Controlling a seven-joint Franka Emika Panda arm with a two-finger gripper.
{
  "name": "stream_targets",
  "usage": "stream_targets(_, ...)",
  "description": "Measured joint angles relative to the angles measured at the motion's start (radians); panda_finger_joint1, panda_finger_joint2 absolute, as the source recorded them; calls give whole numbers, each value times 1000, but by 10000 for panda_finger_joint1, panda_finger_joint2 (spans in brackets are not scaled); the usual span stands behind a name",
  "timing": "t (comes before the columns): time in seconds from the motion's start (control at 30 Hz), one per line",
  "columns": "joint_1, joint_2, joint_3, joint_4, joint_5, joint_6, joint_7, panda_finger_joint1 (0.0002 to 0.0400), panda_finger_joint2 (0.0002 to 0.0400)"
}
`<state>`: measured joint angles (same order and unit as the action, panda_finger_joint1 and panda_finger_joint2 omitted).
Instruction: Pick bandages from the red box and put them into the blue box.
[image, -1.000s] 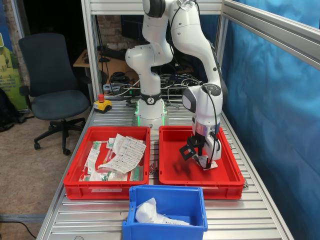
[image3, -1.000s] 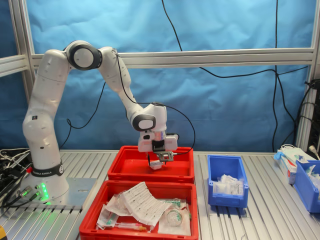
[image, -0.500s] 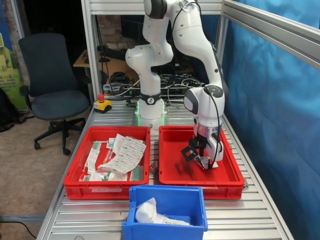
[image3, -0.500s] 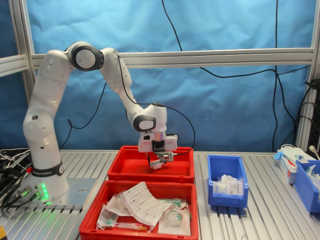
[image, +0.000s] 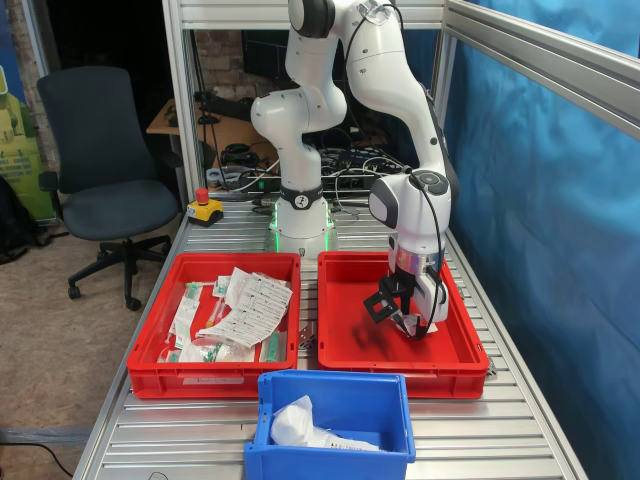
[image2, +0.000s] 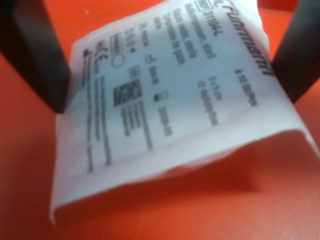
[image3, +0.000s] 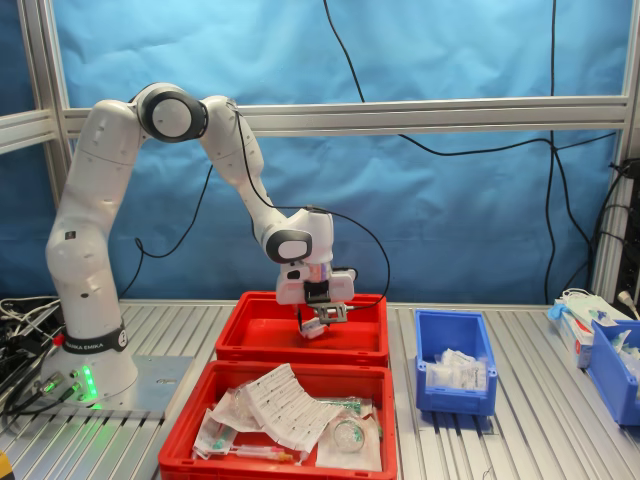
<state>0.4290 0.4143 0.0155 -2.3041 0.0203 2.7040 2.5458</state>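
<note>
The bandage packet (image2: 170, 110) lies between the open jaws, bowed and on the floor of the red box (image: 340, 345), at centre right of the first exterior view. The gripper (image: 405, 318) is not yet closed on it. You do not hold it yet, so close the jaws on it, lift straight up until it clears the rim, then carry it slowly to the blue box (image: 385, 405) at lower centre, where other packets already lie.
</note>
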Motion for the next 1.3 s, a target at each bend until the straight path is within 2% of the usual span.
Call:
stream_targets(0.03, 0, 0, 0, 0, 0, 0, 0, 366, 366)
stream_targets(0.17, 1, 0, 0, 0, 0, 0, 0, 366, 366)
stream_targets(0.2, 1, 0, 0, 0, 0, 0, 0, 316, 316)
stream_targets(0.3, 1, 0, 0, 0, 0, 0, 0, 316, 316)
stream_targets(0.33, 1, 0, 0, 0, 0, 0, 0, 266, 266)
stream_targets(0.47, 1, 0, 0, 0, 0, 0, 0, 266, 266)
stream_targets(0.5, 1, 0, 0, 0, 0, 0, 0, 216, 216)
stream_targets(0.63, 1, 0, 0, 0, 0, 0, 0, 216, 216)
stream_targets(0.67, 1, 0, 0, 0, 0, 0, 0, 166, 166)
stream_targets(0.8, 1, 0, 0, 0, 0, 0, 0, 166, 166)
stream_targets(0.83, 1, 0, 0, 0, 0, 0, 0, 116, 116)
stream_targets(0.93, 1, 0, 0, 0, 0, 0, 0, 116, 116)
stream_targets(0.97, 1, 0, 0, 0, 0, 0, 0, 68, 68)
stream_targets(1.3, 2, -1, -5, 0, 0, 0, 0, 64, 64)
